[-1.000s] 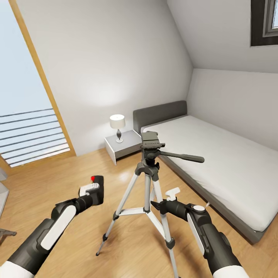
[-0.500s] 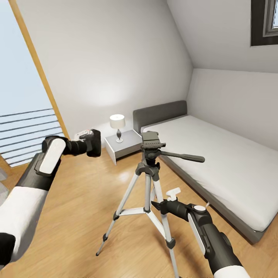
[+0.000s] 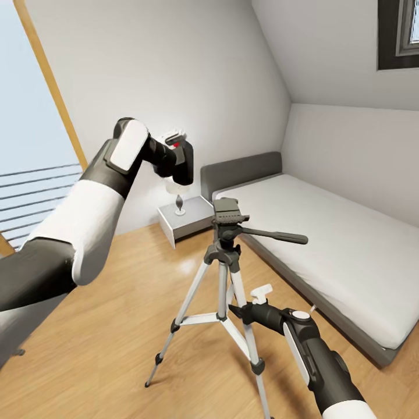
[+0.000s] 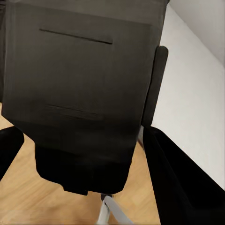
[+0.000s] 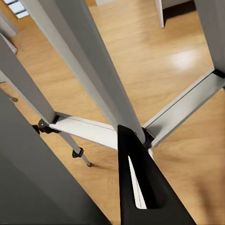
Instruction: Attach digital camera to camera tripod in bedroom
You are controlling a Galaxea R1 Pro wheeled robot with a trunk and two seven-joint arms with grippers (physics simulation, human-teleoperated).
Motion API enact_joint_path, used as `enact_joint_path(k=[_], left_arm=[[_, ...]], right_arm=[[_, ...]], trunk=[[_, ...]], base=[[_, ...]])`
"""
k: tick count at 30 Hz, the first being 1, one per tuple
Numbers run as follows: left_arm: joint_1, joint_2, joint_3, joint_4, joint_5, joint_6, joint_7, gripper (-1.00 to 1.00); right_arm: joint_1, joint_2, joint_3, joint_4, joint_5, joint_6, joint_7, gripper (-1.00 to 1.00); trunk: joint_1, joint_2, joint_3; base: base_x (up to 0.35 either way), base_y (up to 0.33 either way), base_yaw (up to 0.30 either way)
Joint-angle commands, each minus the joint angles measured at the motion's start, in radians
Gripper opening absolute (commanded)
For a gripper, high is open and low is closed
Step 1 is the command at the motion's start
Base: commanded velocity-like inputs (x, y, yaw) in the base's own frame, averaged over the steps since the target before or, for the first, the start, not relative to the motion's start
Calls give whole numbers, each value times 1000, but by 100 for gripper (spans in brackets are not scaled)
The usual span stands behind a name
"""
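At the lower right of the head view, the right gripper [image 3: 251,302] sits against a silver leg of the camera tripod [image 3: 224,256]; whether its jaws grip cannot be told. The tripod stands mid-frame on the wood floor [image 3: 116,326]. Behind it, upper left of centre, the left gripper [image 3: 174,152] clamps the digital camera [image 3: 184,162], with the bed [image 3: 326,244] at right.

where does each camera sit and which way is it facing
Head view: on the robot's head, looking down over both arms at the camera tripod and bed; left end effector holds the digital camera.
Left wrist view: near the left end effector, the digital camera close up.
Right wrist view: near the right end effector, facing tripod legs.
Head and right wrist views share the tripod.
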Motion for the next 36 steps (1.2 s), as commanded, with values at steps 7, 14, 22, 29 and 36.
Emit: enact_joint_path(k=[7,14,22,29,36], left_arm=[[-36,-23,-23,-38,1,11,17,-100],[-41,-32,-135,-137,8,14,17,-100],[-42,-29,-176,-185,10,13,17,-100],[-42,-37,-188,-180,6,7,23,-100],[-42,-42,-199,-184,3,3,32,-100]], right_arm=[[0,1,-1,2,13,6,5,-100],[-1,0,-1,9,15,6,5,-100],[-1,-1,-1,10,16,6,5,-100],[-1,0,-1,10,16,9,4,-100],[-1,2,0,10,15,8,4,-100]], trunk=[[1,-2,-2],[1,-2,-2],[1,-2,-2],[1,-2,-2],[1,-2,-2]], base=[[0,0,0],[0,0,0],[0,0,0],[0,0,0],[0,0,0]])
